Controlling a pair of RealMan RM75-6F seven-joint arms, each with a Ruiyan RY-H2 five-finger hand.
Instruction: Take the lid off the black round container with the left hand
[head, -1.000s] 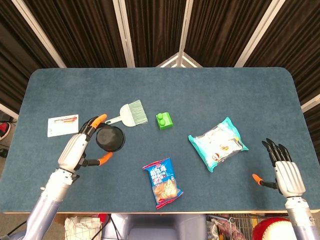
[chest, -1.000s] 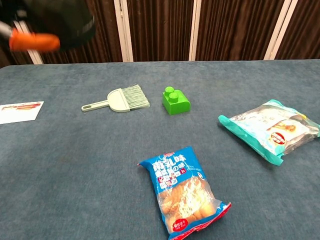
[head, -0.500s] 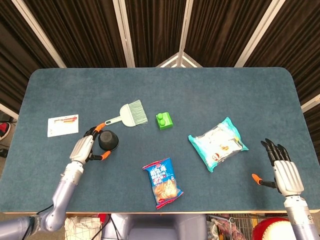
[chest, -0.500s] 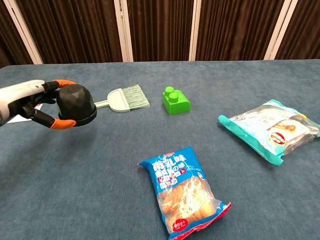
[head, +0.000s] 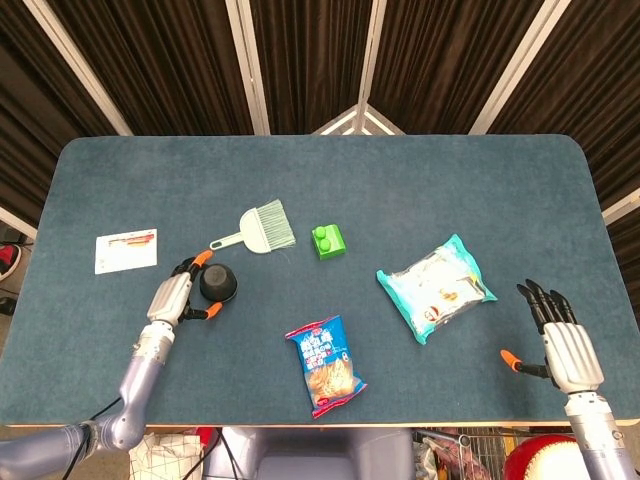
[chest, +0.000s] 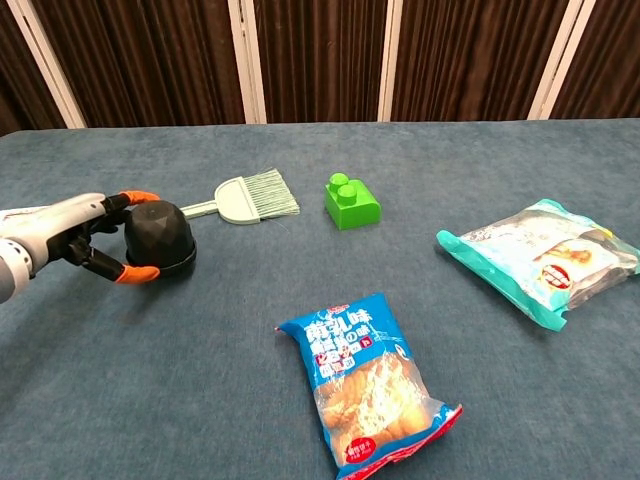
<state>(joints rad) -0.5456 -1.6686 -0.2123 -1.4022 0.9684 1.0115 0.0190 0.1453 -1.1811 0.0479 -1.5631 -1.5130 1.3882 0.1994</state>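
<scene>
On the left part of the desk, the left hand wraps its fingers around the black round container, which seems to rest on the desk. The right hand hovers by the right front corner, fingers spread, holding nothing.

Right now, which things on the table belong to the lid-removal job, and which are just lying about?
Part of the job:
- black round container, on the table
- left hand, its fingers around the container

Lying about:
- small brush
- green block
- blue snack bag
- teal snack bag
- white card
- right hand, holding nothing
</scene>
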